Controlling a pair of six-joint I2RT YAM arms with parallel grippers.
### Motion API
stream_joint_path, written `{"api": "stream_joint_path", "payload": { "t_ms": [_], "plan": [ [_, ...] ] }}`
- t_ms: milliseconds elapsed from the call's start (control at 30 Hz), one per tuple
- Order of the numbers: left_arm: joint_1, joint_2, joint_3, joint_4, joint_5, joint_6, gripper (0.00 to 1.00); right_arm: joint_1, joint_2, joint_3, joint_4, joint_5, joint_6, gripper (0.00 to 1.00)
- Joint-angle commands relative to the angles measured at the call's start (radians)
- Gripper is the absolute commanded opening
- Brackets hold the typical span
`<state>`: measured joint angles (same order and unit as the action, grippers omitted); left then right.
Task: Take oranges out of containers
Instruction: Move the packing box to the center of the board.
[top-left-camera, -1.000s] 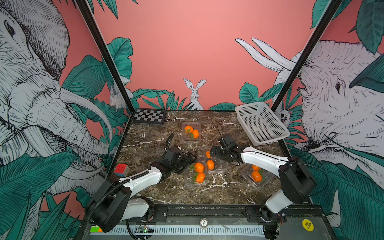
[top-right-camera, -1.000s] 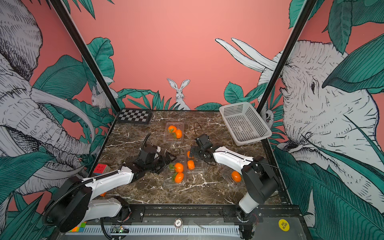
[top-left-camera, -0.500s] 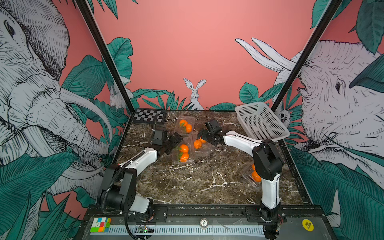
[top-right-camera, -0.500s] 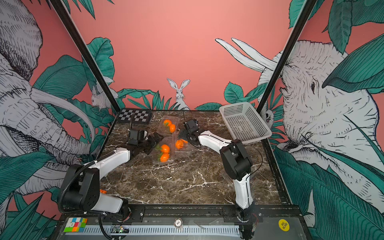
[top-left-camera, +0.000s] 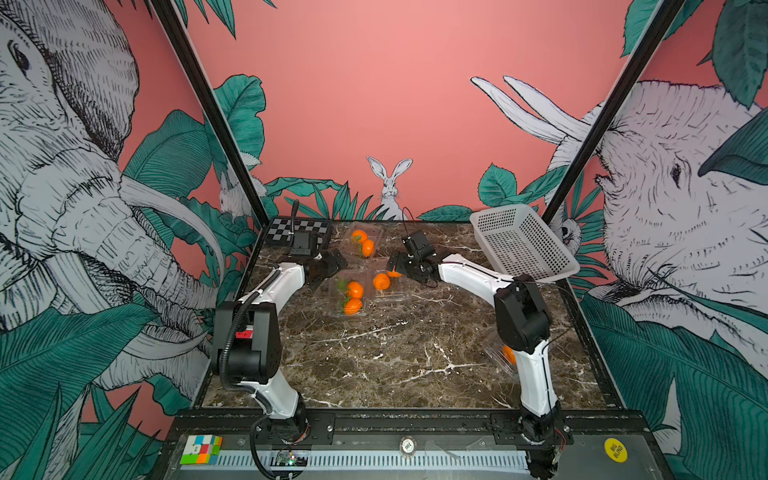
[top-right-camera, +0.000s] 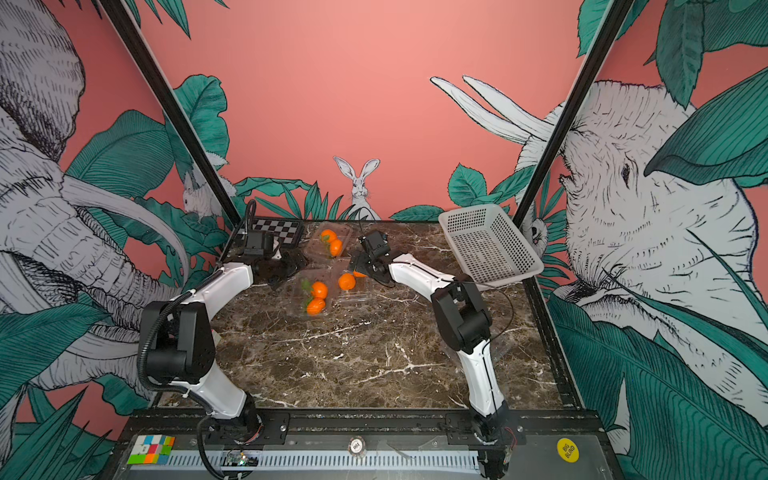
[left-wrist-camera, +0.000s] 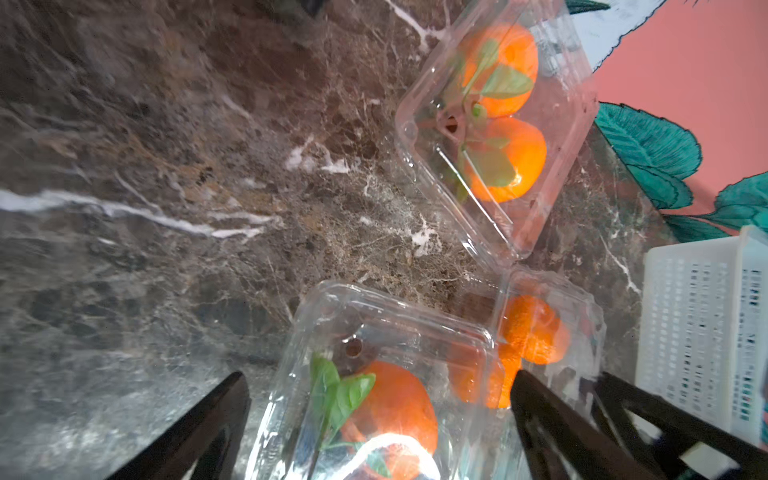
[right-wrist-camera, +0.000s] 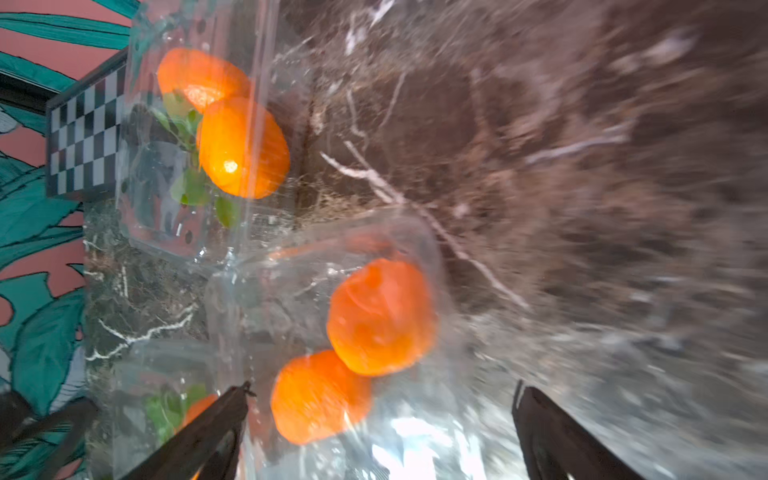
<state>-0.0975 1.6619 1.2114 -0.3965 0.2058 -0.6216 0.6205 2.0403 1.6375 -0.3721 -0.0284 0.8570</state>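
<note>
clock: laid flat on the marble table (top-left-camera: 395, 365), 12 at the back wall
left gripper (top-left-camera: 328, 268): jaws spread wide, nothing held; at 10 o'clock of the leafy container, just beside it
right gripper (top-left-camera: 392, 264): jaws spread wide, nothing held; at the plain container's 1 o'clock corner, covering part of one fruit in both top views
leafy container (top-left-camera: 351, 296): 9 o'clock of table centre; two oranges (top-left-camera: 354, 289) with green leaves inside
plain container (top-left-camera: 387, 286): 3 o'clock of the leafy container, just beside it; two leafless oranges inside
far container (top-left-camera: 363, 241): 11 o'clock, near the back edge; two leafy oranges inside
near container (top-left-camera: 494, 353): 4 o'clock, partly behind the right arm; one orange showing
lids: look shut in the wrist views, though blur leaves doubt
basket (top-left-camera: 523, 245): white, tilted, 2 o'clock
checkerboard (top-left-camera: 299, 230): back corner, 10 o'clock
</note>
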Motion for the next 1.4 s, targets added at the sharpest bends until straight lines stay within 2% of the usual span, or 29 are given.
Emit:
{"api": "stream_joint_path", "payload": {
  "t_ms": [0, 100, 200, 433, 600, 733, 867, 1100, 1200, 1367],
  "plan": [
    [0.001, -0.082, 0.038, -0.132, -0.103, 0.106, 0.99, -0.064, -0.182, -0.090, -0.066, 0.081, -0.120, 0.99],
    [-0.059, -0.129, 0.030, -0.103, -0.081, 0.135, 0.99, -0.130, -0.333, -0.233, -0.112, 0.144, -0.155, 0.98],
    [-0.209, -0.134, 0.075, -0.132, -0.127, 0.173, 0.99, -0.211, -0.486, -0.375, -0.181, 0.179, -0.169, 0.99],
    [-0.539, -0.092, 0.074, 0.007, -0.087, 0.094, 0.99, -0.373, -0.828, -0.608, -0.412, 0.295, -0.174, 0.99],
    [-0.707, -0.012, 0.100, 0.094, -0.050, 0.042, 0.99, -0.524, -1.060, -0.760, -0.494, 0.287, -0.158, 0.99],
    [-0.794, 0.058, 0.146, 0.118, -0.024, 0.022, 0.99, -0.618, -1.167, -0.837, -0.543, 0.256, -0.147, 0.99],
    [-0.826, 0.079, 0.128, 0.172, 0.020, -0.018, 0.99, -0.648, -1.210, -0.912, -0.522, 0.170, -0.152, 0.99],
    [-0.825, 0.049, 0.034, 0.231, 0.033, -0.063, 0.99, -0.638, -1.250, -1.085, -0.358, -0.032, -0.091, 0.98],
    [-0.814, 0.043, 0.011, 0.211, 0.009, -0.062, 0.99, -0.577, -1.241, -1.124, -0.292, -0.037, -0.037, 0.99],
    [-0.749, -0.030, -0.107, 0.258, 0.003, -0.117, 0.99, -0.381, -1.149, -1.131, -0.146, 0.018, 0.107, 0.98]
  ]
}}
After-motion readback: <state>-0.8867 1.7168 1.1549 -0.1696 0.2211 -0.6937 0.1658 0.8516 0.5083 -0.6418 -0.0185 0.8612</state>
